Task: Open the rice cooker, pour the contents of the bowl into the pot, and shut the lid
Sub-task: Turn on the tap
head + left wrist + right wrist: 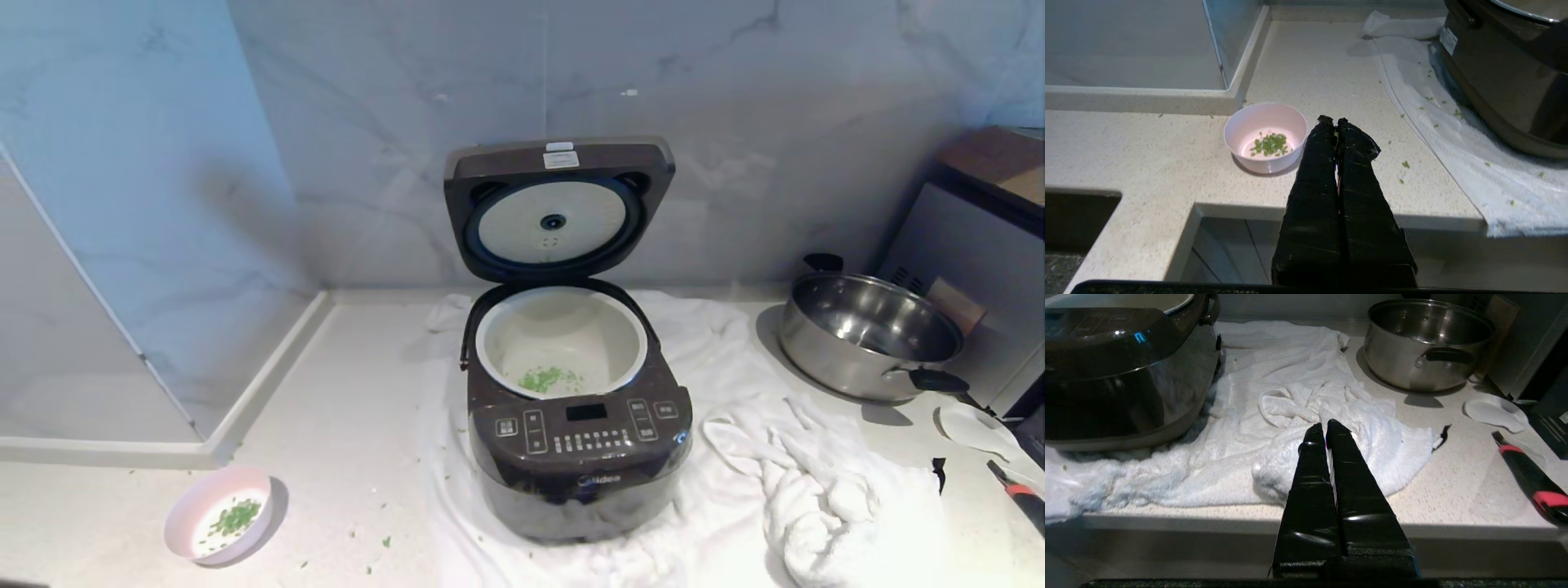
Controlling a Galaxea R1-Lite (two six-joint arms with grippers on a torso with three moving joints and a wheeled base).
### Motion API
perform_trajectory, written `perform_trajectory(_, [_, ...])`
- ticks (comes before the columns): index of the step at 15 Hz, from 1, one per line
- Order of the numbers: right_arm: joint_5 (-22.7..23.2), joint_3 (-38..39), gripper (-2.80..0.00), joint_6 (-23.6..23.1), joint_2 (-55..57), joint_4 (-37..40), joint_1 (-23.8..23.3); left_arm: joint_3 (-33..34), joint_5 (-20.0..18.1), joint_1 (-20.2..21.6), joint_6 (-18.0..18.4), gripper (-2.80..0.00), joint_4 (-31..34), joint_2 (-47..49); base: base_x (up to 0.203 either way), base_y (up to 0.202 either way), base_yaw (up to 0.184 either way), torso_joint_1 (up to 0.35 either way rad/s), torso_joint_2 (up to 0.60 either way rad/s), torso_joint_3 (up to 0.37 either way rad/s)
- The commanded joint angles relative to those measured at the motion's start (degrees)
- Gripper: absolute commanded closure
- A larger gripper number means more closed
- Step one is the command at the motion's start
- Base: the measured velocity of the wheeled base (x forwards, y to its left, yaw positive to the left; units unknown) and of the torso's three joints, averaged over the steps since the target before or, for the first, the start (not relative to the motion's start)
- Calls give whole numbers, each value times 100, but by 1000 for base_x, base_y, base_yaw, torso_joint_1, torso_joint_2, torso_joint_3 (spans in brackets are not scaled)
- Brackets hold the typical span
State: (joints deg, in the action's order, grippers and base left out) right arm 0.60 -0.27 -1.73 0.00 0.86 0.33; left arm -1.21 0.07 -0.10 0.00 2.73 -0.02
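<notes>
Rice cooker [571, 433] sits on a white towel [800, 457] mid-counter, lid [559, 208] swung up, white dimpled plate facing out. Cream pot [563, 339] inside holds a small patch of green bits [547, 378]. Pink bowl [219, 514] stands apart near the counter's front left, some green bits in it; more scattered on the counter. Left gripper [1333, 121] hangs off the counter edge beside the bowl, fingers pressed together, empty. Right gripper [1326, 426] the same, over the towel. Steel pan [869, 335] at right.
</notes>
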Motion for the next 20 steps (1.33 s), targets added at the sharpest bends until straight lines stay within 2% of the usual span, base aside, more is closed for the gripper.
perform_trajectory(1, [2,0,0,-3,0,11,2,-2,1,-8,0,0,8,2,-195,0,-3,2,2,2])
perform_trajectory(3, [2,0,0,-3,0,10,2,-2,1,-8,0,0,8,2,-164,0,-4,-2,2,2])
perform_trajectory(13, [-7,0,0,24,0,2,2,-2,1,-8,0,0,8,2,0,0,0,0,0,0])
perform_trajectory(20, [-7,0,0,24,0,2,2,-2,1,-8,0,0,-1,2,0,-6,157,8,5,2])
